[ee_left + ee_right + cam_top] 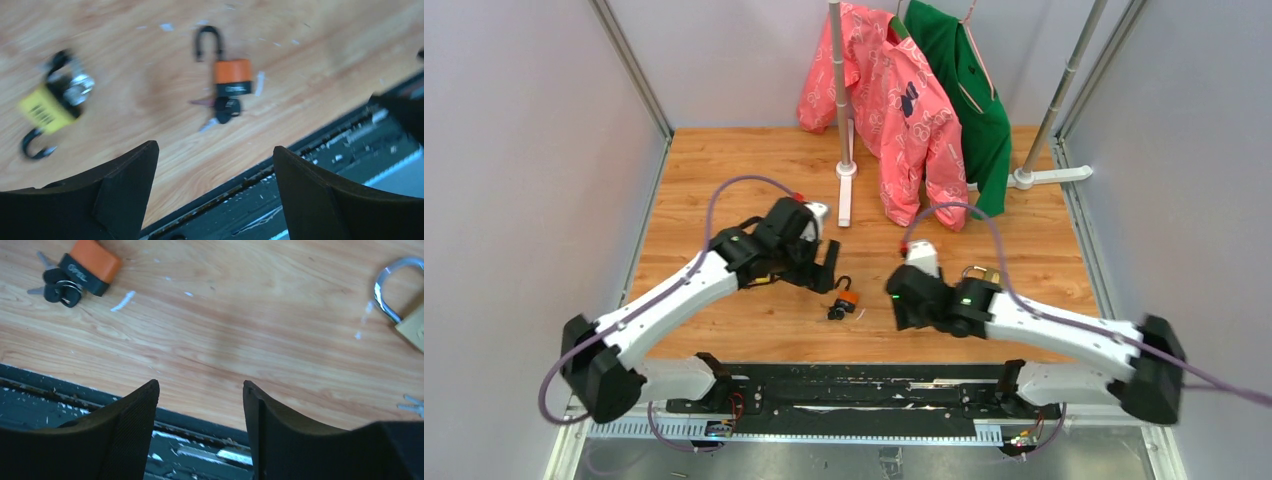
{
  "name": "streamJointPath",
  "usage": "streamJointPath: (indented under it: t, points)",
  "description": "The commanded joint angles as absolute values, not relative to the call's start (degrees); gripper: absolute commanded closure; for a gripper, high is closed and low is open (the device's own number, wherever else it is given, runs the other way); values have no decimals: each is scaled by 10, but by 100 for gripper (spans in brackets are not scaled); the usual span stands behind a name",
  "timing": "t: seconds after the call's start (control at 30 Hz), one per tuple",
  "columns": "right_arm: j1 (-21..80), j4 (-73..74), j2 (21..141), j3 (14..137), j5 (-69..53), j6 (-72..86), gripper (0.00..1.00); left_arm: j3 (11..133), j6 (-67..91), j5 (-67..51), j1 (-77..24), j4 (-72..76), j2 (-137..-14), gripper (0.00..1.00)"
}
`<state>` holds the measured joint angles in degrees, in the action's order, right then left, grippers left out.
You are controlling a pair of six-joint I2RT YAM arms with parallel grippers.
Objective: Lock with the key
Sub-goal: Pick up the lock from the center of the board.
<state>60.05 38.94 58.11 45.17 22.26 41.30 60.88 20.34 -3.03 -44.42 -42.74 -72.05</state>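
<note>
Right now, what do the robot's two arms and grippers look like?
The left arm and right arm have white links, black joints and small green lights. A purple cable loops along each, red-tipped at the wrist. The gripper fingers are black, tapered wedges.
</note>
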Motion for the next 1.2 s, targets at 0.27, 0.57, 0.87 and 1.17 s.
streamJointPath:
  t: [0.27, 0.57, 0.87, 1.17]
  points:
    - [636, 446, 1022, 767, 239, 582, 24, 604, 298, 109, -337, -534, -577, 8]
    - [598, 387, 1067, 764, 184, 653, 23, 588, 316, 148, -336, -544, -534, 7]
    - [598, 361, 1093, 774, 165, 687, 25, 584, 319, 154, -333, -556, -516, 7]
    - [598, 366, 1122, 786, 167, 683, 48, 570, 325, 155, -326, -565, -504, 7]
